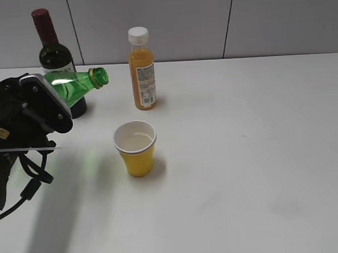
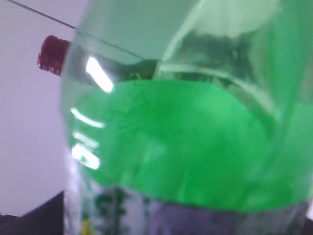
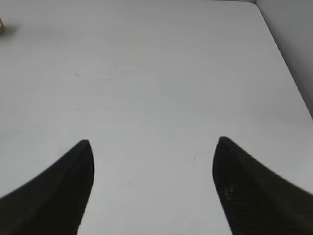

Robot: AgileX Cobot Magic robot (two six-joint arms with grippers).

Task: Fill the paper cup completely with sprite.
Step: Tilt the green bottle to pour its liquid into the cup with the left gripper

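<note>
The yellow paper cup [image 1: 136, 148] stands upright on the white table, a little left of centre, with no liquid to be seen inside. My left gripper [image 1: 47, 104] is shut on the green sprite bottle [image 1: 77, 85] and holds it above the table, tilted, with its open neck pointing right and slightly up, left of and above the cup. In the left wrist view the green bottle [image 2: 181, 142] fills the frame and hides the jaws. My right gripper [image 3: 152, 143] is open and empty over bare table; it does not show in the exterior view.
A dark wine bottle [image 1: 52, 53] with a red cap stands behind the sprite bottle; its cap shows in the left wrist view [image 2: 53, 55]. An orange juice bottle [image 1: 142, 69] with a white cap stands behind the cup. The white table [image 1: 260, 156] meets a grey wall.
</note>
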